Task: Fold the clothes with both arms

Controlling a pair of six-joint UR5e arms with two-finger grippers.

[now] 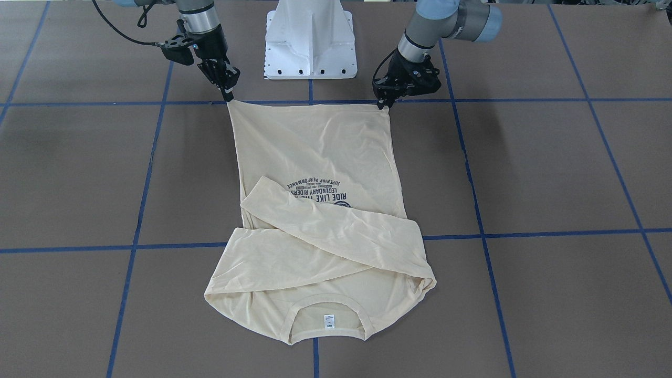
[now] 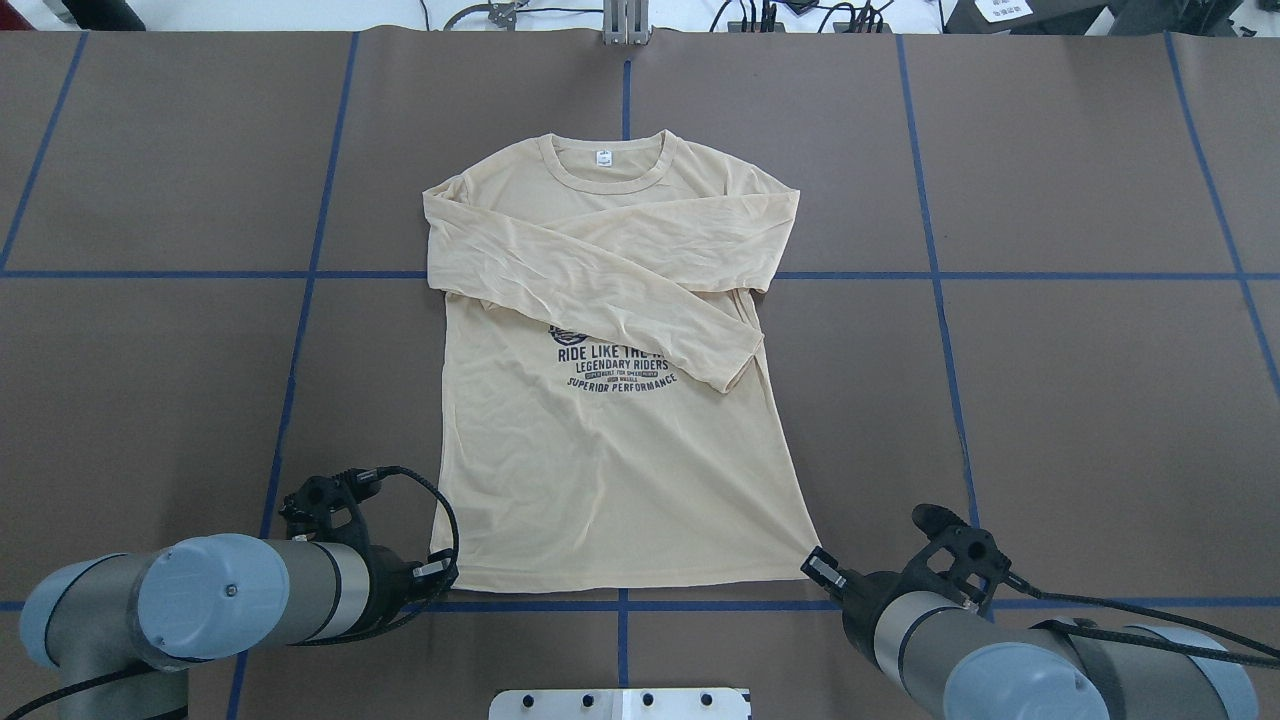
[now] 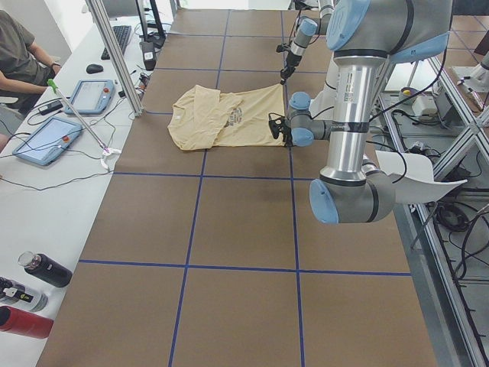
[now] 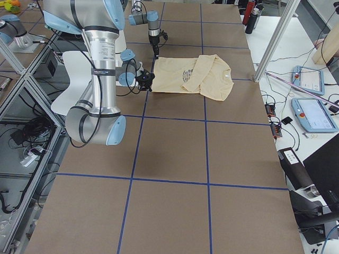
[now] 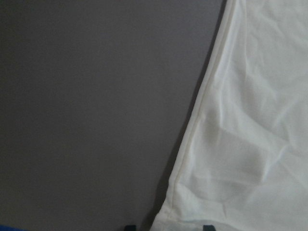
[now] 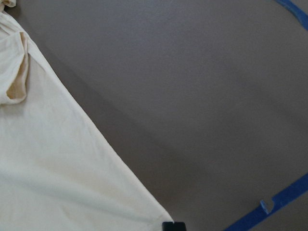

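**Table** [image 2: 1100, 400]: brown surface, marked into squares by blue tape lines [image 2: 300, 350]. My white base [image 1: 310, 39] stands at the near edge, centred.

**Arms:** my left arm [image 2: 210, 600] and right arm [image 2: 1000, 670] reach in low from the near edge, one on each side of the shirt.

**Shirt** [image 2: 600, 480]: pale cream, lying flat and front up at mid-table. The collar is at the far end. The hem [image 2: 620, 585] is at the near end, just beside a tape line. Both sleeves are folded across the chest. The sleeve from the left shoulder [image 2: 600, 305] lies on top and slants to the near right, with its cuff resting on the body near the right edge. The other sleeve [image 2: 700, 240] runs beneath it. The body shows mild creasing.

**Left gripper** [image 1: 385, 104]: at the near-left hem corner. Its wrist view shows two dark fingertips [image 5: 129, 227] standing apart with the cloth corner between them. They are spread, not clamped.

**Right gripper** [image 1: 229, 97]: at the near-right hem corner. In the front view the fingers taper to a single point on the corner. Its wrist view shows one dark block at the cloth's tip. I record the fingers as pressed together, pinching the shirt.

**Print** [image 2: 615, 365]: navy lettering on the chest, its far part covered by the upper sleeve.

**Label** [image 2: 604, 157]: small and white, inside the collar.
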